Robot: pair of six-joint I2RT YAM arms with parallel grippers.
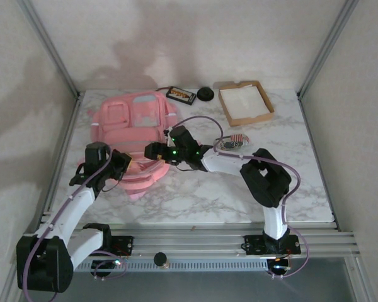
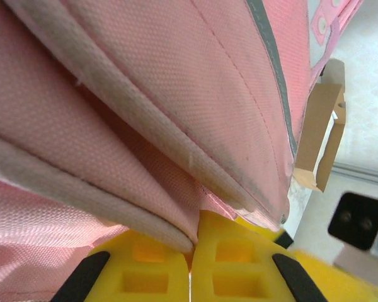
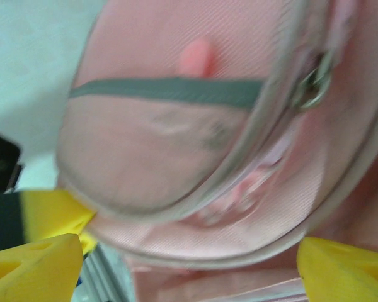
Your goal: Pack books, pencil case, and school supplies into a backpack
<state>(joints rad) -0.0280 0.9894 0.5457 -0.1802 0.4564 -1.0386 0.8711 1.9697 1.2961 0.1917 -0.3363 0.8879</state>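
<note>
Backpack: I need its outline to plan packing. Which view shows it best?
Top external: nearly the whole backpack lies in view. Left wrist gives close-up pink folds; right wrist, a blurred pocket and zip.

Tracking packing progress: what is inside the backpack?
Only pink fabric folds of the backpack show, pinched between the left fingers; they cover the interior, so any contents cannot be seen.

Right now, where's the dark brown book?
In the top view, the dark brown book lies at the far edge of the table, right of the backpack and left of a black object.
</note>
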